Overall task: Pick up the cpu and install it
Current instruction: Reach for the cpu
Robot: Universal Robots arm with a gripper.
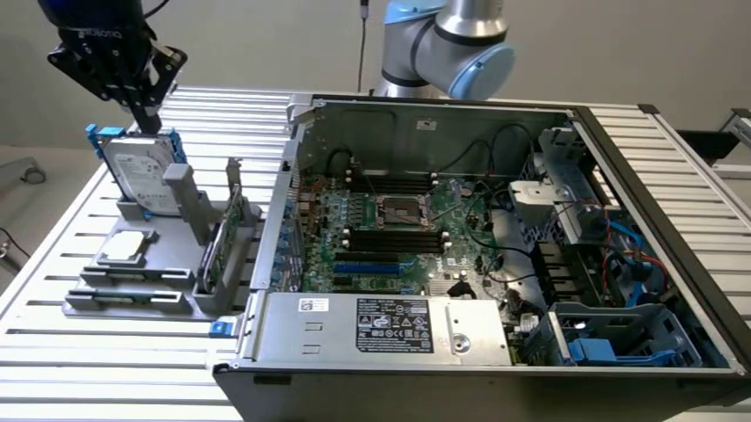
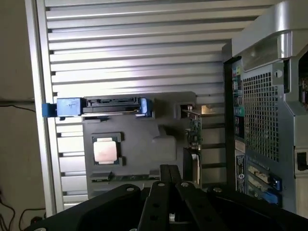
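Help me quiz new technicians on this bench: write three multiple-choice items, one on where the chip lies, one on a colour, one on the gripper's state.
1. Where is the chip?
A. In the motherboard's socket
B. On the grey holder beside the computer case
C. In the gripper

2. What colour is the frame around the hard drive?
A. Red
B. Blue
C. Yellow

3. What is the gripper's state?
A. Shut, holding nothing
B. Wide open
C. Shut on the chip

Answers:
1 B: the silver square lies flat on the holder, outside the case.
2 B: blue edges show at the top of the upright drive.
3 A: its fingers meet above the drive, with nothing between them, while the chip lies on the holder.
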